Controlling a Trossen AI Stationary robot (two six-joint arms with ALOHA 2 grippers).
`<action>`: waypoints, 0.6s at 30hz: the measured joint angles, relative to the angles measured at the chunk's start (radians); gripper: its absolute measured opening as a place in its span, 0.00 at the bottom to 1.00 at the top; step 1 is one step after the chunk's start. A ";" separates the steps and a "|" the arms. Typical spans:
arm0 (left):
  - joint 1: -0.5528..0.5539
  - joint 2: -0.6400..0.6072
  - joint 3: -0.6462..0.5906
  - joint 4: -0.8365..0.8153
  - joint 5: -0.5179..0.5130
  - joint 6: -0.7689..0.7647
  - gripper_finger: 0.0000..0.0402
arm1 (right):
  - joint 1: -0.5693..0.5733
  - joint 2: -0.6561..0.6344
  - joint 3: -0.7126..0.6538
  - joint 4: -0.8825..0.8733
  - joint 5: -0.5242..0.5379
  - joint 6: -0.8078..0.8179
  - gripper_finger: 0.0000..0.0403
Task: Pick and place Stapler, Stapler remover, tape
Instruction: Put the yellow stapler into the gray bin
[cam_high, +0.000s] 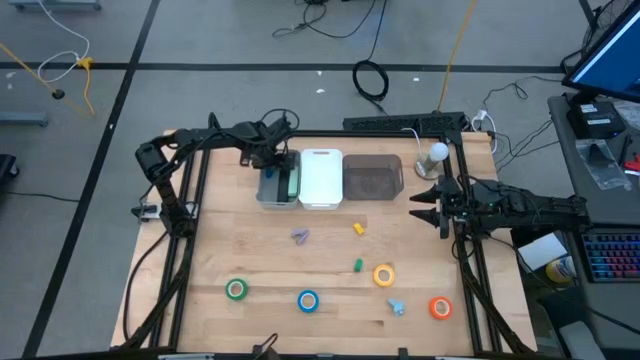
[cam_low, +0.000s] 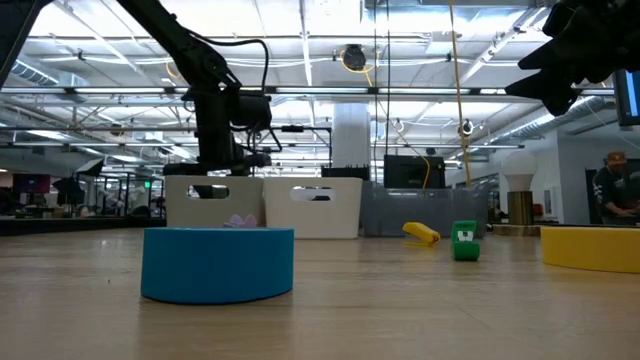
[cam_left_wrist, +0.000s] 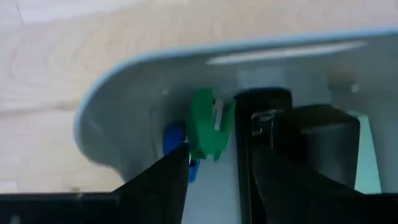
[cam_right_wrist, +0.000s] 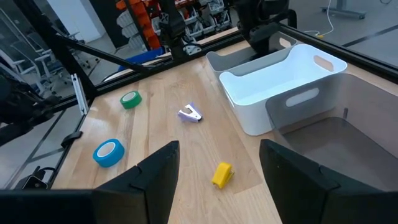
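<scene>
A: Where's my left gripper (cam_high: 281, 170)?

B: Over the grey bin (cam_high: 268, 197), fingers parted, a green stapler (cam_left_wrist: 208, 124) lying loose between them.

A: Tape?

B: Green roll (cam_high: 236, 289), blue roll (cam_high: 308, 300), yellow roll (cam_high: 384, 275), orange roll (cam_high: 440, 307) on the table. Right gripper (cam_high: 420, 205) hovers open, empty.

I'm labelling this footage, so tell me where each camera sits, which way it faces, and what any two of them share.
High view: overhead, straight down on the table; both arms show.
Low view: table height, level toward the room; left arm above the grey bin, blue tape closest.
Left wrist view: into the grey bin; left hand open, beside a green item.
Right wrist view: across the table; right hand open.
Shared: blue tape, and white bin, in high, low and right wrist views.
</scene>
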 joint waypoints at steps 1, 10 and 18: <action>0.000 0.000 0.000 -0.010 0.007 0.000 0.42 | 0.000 0.000 0.000 0.000 0.000 0.000 0.53; 0.000 -0.071 0.000 -0.089 -0.012 0.000 0.36 | 0.000 0.000 0.000 0.000 -0.055 -0.001 0.53; -0.017 -0.279 0.000 -0.083 -0.053 -0.042 0.35 | 0.000 0.000 0.000 0.000 -0.078 -0.003 0.53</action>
